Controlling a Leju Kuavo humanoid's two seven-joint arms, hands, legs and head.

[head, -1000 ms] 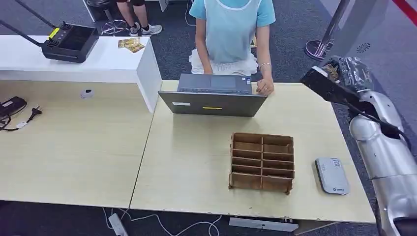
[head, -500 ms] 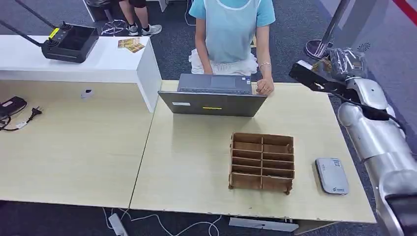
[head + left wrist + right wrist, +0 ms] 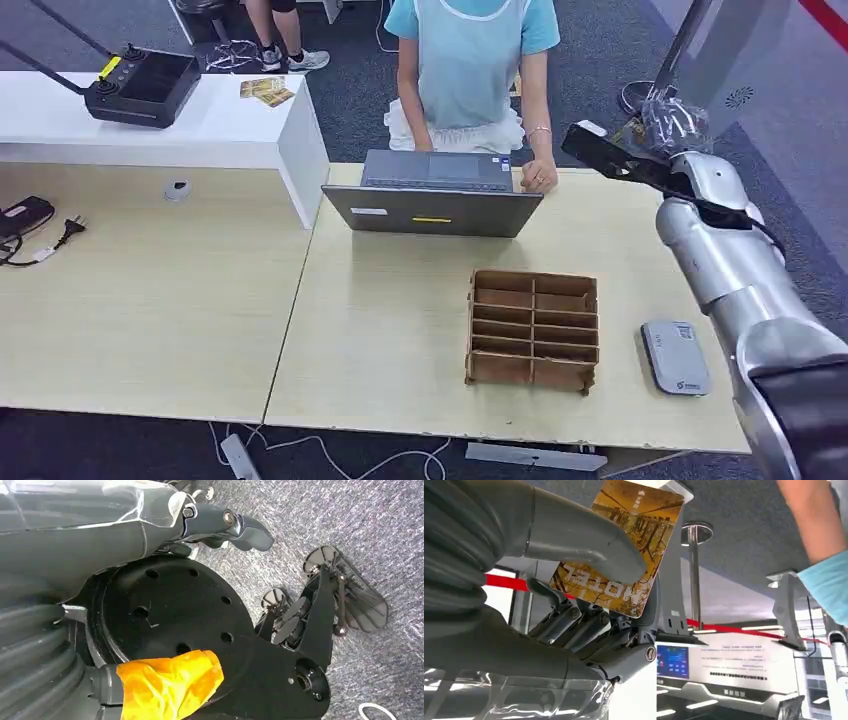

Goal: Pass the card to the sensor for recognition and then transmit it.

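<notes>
The right hand (image 3: 672, 125) has been swung leftward toward the person (image 3: 470, 60), the card (image 3: 618, 547) pinched under its thumb; the sensor (image 3: 676, 357), well below it on the tabletop (image 3: 400, 330), is judged already served, handover pending.

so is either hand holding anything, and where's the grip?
Right hand holds the golden hotel card, thumb pressed on its printed face near the lower end. Left hand holds nothing.

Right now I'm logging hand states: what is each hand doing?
Left hand: hanging still, open and empty.
Right hand: holding the hotel card, thumb pressed on its face.
</notes>
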